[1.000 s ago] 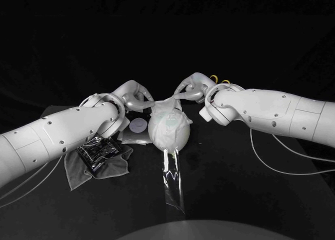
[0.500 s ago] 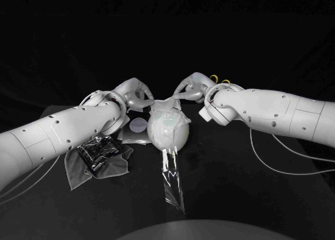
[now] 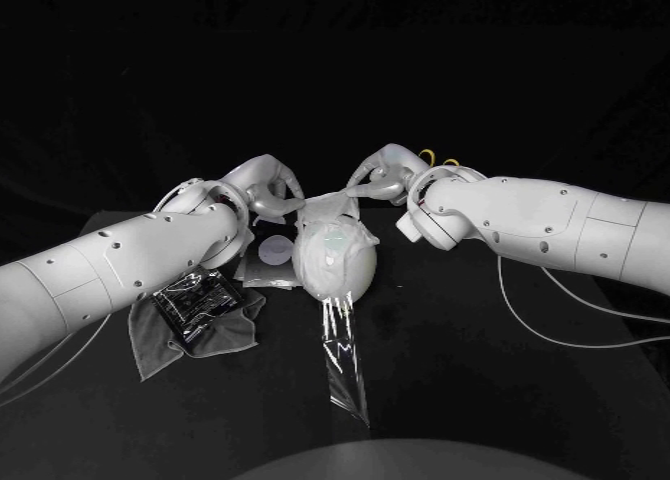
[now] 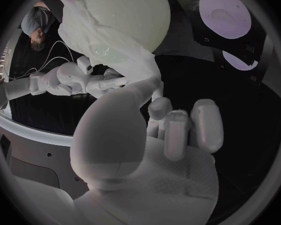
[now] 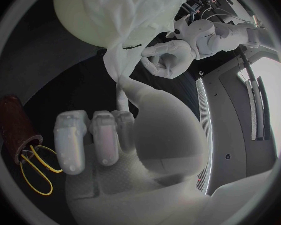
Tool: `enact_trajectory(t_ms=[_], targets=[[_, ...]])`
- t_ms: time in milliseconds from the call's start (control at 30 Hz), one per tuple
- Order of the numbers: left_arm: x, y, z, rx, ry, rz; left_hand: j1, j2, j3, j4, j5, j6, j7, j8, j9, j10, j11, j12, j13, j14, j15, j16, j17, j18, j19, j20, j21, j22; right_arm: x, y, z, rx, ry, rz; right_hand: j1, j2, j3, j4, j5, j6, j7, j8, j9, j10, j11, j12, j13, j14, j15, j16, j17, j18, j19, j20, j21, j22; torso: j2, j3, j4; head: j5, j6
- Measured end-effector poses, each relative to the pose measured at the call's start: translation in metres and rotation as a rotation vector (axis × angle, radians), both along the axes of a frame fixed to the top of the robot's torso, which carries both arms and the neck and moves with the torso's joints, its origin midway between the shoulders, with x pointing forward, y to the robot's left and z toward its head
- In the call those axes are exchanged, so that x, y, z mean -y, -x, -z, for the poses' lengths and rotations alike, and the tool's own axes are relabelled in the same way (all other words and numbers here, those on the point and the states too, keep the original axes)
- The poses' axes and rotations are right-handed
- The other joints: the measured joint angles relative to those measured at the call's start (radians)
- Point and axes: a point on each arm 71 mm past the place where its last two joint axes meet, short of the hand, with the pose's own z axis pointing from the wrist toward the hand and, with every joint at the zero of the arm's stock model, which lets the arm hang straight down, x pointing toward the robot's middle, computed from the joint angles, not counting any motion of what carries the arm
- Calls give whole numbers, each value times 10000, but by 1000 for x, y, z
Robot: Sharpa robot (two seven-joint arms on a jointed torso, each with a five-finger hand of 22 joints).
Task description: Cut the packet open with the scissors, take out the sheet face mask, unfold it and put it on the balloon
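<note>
Both white arms reach in over the black bench (image 3: pixel 494 400), meeting above the balloon (image 4: pixel 128 10) at its centre. The sheet face mask (image 3: pixel 328 212) drapes over the balloon. The left hand (image 3: pixel 266 190), at the balloon's 10 o'clock, and the right hand (image 3: pixel 378 178), at 1 o'clock, each pinch the mask's upper edge, other fingers curled. The opened packet (image 3: pixel 195 298) lies on a grey cloth (image 3: pixel 162 340) at 8 o'clock.

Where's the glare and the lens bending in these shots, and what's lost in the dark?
Head view: the black table merges into the dark background, while the clear film strip catches glints. Left wrist view: fisheye swells the balloon and mask. Right wrist view: the right hand looms large, pale.
</note>
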Motion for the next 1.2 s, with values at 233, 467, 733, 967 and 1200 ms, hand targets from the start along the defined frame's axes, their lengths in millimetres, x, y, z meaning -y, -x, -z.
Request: enact_trajectory(t_ms=[233, 467, 733, 967, 1200], targets=[[-2, -1, 0, 99, -194, 36, -1, -1, 25, -26, 0, -1, -1, -7, 0, 1, 0, -1, 11, 2, 3, -1, 0, -5, 0, 0, 0, 1, -1, -3, 1, -15, 46, 58, 0, 0, 0, 0, -1, -22, 16, 12, 1, 0, 0, -14, 4, -1, 1, 27, -7, 0, -1, 1, -2, -6, 1, -2, 6, -17, 21], [-1, 1, 2, -227, -225, 188, -301, -86, 7, 84, 17, -535, 222, -234, 732, -681, -59, -1218, -1611, -9, 36, -3, 0, -5, -141, 92, -118, -362, -2, -3, 2, -213, 85, -39, -44, -40, 46, 46, -18, -132, 12, 49, 95, 0, 0, -28, 4, -1, 1, 27, -8, 0, -2, 1, -10, -6, -7, -3, 16, -25, 26], [-1, 1, 6, -905, -87, 76, -807, -480, -480, 449, 56, -1858, 965, -1313, 217, -2096, 580, -2528, -3216, -20, 587, -24, 0, -5, -541, 428, -353, -873, -2, -2, 4, -570, 65, -167, -1177, -667, -740, 710, 7, -1870, 796, -1167, -301, 5, 614, -1074, 0, 17, 491, 21, -6, -1, 29, 245, -535, -2, -13, -6, 8, -1, 66], [-10, -2, 9, -1467, -47, -418, -899, -469, -703, 554, 55, -2008, 1047, -1506, 98, -2287, 693, -2529, -3283, -3, 677, -29, 0, -6, -571, 608, -353, -901, 5, -2, 6, -780, 63, 15, -1171, -671, -1040, 850, 7, -2466, 1028, -1713, -483, 6, 784, -1547, -4, 0, 642, 18, 1, 0, 42, 440, -668, 2, -9, 0, -2, -8, 93], [-25, -6, 13, -1902, 40, -1080, -748, -318, -781, 584, 55, -2353, 1109, -1815, -40, -2372, 744, -2529, -3284, -2, 748, -27, 0, -6, -568, 684, -354, -896, 24, 2, 5, -784, -25, 414, -1092, -703, -1135, 888, 7, -2575, 1077, -1834, -509, 4, 820, -1586, 0, 30, 685, 14, 0, 0, 36, 516, -667, 1, -7, 1, -6, -89, 137]])
